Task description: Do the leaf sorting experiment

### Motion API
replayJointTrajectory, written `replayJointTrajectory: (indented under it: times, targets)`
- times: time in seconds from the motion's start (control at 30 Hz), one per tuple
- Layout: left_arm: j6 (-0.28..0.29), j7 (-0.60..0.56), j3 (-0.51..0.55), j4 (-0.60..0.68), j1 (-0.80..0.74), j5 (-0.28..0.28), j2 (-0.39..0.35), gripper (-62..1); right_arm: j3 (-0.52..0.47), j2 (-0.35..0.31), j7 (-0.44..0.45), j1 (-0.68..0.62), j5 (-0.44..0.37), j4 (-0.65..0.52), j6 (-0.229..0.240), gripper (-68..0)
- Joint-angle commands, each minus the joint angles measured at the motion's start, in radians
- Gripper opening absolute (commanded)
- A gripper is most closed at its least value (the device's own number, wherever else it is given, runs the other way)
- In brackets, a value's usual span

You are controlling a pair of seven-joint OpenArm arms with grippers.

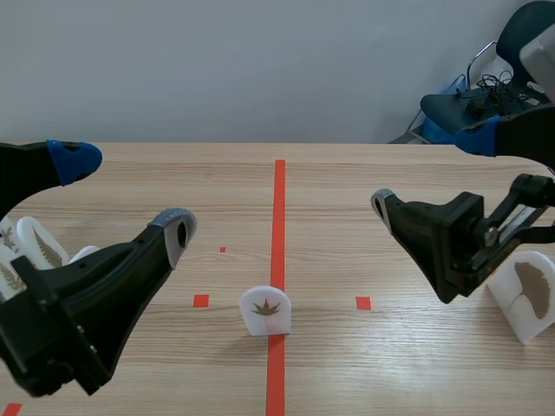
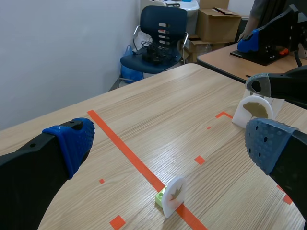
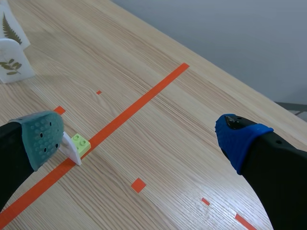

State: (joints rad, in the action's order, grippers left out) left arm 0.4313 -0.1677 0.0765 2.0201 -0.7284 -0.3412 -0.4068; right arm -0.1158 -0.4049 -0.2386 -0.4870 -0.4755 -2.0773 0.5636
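Left gripper [image 1: 126,195], right gripper [image 1: 429,171] both wide open, empty; leaf card [image 1: 265,310] upright, facing robot.

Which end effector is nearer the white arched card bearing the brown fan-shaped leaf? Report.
Right. The right end effector hangs open just beside the white arched card; the left end effector sits open left of the centre tape line.
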Motion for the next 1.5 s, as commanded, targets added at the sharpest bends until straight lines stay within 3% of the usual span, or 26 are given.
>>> replayJointTrajectory:
  times: [0.0,0.2,0.4,0.67,0.83,1.1,1.27,1.4,1.47]
  targets:
    - [0.003,-0.014,-0.002,0.006,0.000,-0.007,0.004,1.4,-0.012,-0.004,0.012,0.002,-0.008,0.006,0.000,0.4]
    - [0.003,-0.014,-0.002,0.006,0.004,-0.007,0.004,1.4,0.050,-0.005,0.012,0.003,-0.005,0.006,0.006,0.4]
    - [0.003,-0.014,-0.002,0.006,0.006,-0.007,0.004,1.4,0.164,0.001,0.020,0.037,0.095,0.048,0.002,0.4]
    - [0.003,-0.014,-0.001,0.006,0.014,-0.007,-0.046,1.4,0.325,0.003,0.069,0.188,0.138,0.295,0.002,0.4]
    - [0.002,-0.012,-0.001,0.006,0.014,-0.006,-0.088,1.4,0.417,0.065,0.108,0.290,0.220,0.475,0.006,0.4]
    - [-0.002,0.092,0.050,0.006,0.014,0.037,-0.159,1.4,0.546,0.136,0.163,0.389,0.268,0.678,0.006,0.4]
    - [-0.002,0.117,0.083,0.001,0.014,0.076,-0.194,1.4,0.603,0.165,0.205,0.416,0.340,0.725,0.006,0.4]
    - [-0.002,0.112,0.105,-0.050,0.014,0.069,-0.195,1.4,0.634,0.179,0.212,0.420,0.366,0.727,0.006,0.4]
    - [-0.002,0.112,0.108,-0.086,0.014,0.038,-0.195,1.4,0.644,0.179,0.212,0.421,0.368,0.727,0.006,-2.2]
